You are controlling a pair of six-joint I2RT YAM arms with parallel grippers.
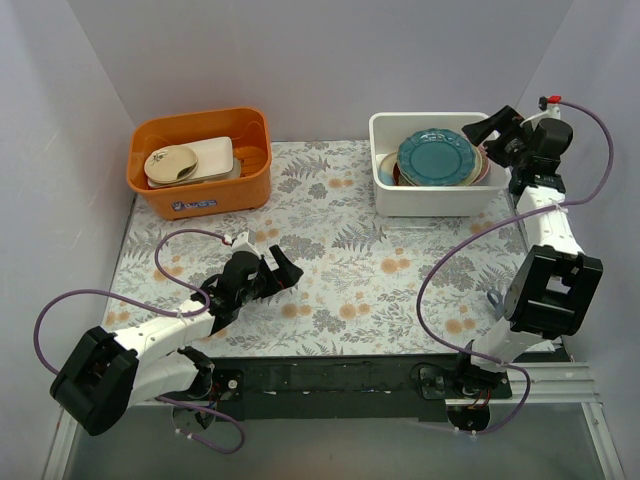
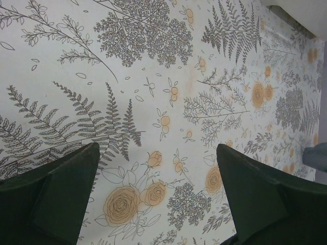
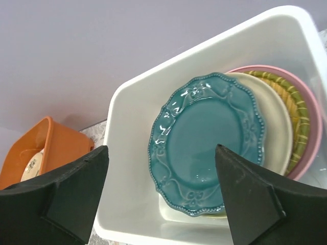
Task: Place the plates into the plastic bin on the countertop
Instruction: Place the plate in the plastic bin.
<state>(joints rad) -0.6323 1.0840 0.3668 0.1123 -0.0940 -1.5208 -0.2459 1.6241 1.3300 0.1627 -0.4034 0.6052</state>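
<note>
You see only rims of the plates (image 3: pixel 276 117) under the teal plate (image 3: pixel 207 143) in the bin (image 3: pixel 130 168); their count is unclear. The label (image 1: pixel 195 206) on the orange tub (image 1: pixel 240 190) is too small to read from above.

Your booth had three plain lilac-grey walls: back wall (image 1: pixel 320 60), left wall (image 1: pixel 50 150), right wall (image 1: pixel 612 220). Nearest you ran a silver metal rail (image 1: pixel 570 372) above a dull grey floor (image 1: pixel 350 450). Your light was soft and even.
</note>
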